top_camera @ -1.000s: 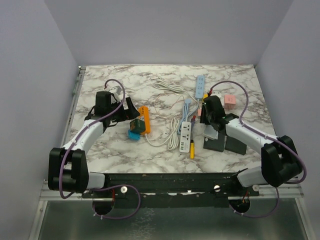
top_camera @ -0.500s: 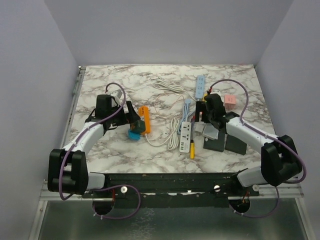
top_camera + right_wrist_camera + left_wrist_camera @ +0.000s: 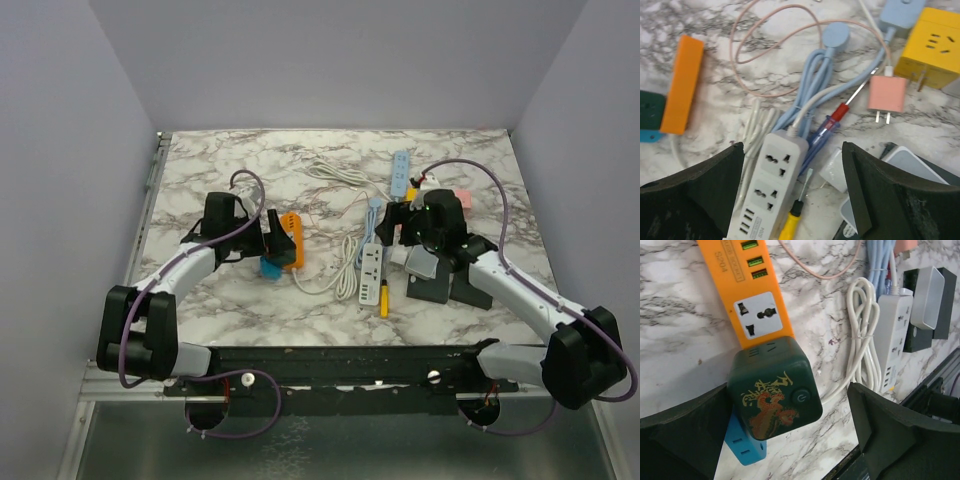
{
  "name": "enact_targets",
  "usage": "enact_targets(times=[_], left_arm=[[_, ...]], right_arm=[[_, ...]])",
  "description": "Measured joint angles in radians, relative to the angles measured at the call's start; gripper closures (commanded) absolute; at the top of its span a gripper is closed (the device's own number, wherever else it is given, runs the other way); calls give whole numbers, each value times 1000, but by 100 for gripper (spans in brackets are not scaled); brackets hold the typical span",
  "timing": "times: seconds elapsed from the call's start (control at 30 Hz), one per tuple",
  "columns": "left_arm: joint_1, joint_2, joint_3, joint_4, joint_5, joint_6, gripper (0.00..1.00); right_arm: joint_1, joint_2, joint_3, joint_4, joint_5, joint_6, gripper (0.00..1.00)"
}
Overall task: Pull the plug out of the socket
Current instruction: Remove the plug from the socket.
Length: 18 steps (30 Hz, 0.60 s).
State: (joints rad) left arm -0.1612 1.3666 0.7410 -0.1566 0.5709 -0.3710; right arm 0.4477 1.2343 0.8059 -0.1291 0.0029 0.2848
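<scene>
1. The left gripper [image 3: 789, 402] stands wide open low over the marble table [image 3: 200, 170], one finger on each side of the dark green cube plug [image 3: 772, 390], holding nothing.
2. The cube plug sits on the end of the orange power strip [image 3: 747, 290], seemingly plugged in, though its prongs are hidden. A blue block [image 3: 745, 450] shows just under it.
3. A white power strip [image 3: 772, 195] lies near the table's middle, beside the orange strip's coiled white cord [image 3: 865, 340].
4. The right gripper [image 3: 792, 150] hangs over the white strip, its fingers spread apart and empty.
5. Below it lie a blue cable [image 3: 815, 90], a red-handled screwdriver [image 3: 832, 122] and a yellow screwdriver [image 3: 792, 225].
6. Farther right lie a pink plug [image 3: 887, 95] and a yellow cube [image 3: 935, 47].
</scene>
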Motion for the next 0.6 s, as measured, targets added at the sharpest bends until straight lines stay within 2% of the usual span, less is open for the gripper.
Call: enact_targets(times=[0.2, 0.4, 0.6], left_arm=[[-81, 1, 0, 49, 35, -10, 1], [-138, 0, 0, 74, 46, -10, 1], [-154, -58, -4, 72, 5, -5, 1]], right_arm=[[57, -28, -43, 78, -110, 11, 17], [187, 6, -67, 171, -134, 40, 17], [249, 77, -76, 255, -149, 110, 18]])
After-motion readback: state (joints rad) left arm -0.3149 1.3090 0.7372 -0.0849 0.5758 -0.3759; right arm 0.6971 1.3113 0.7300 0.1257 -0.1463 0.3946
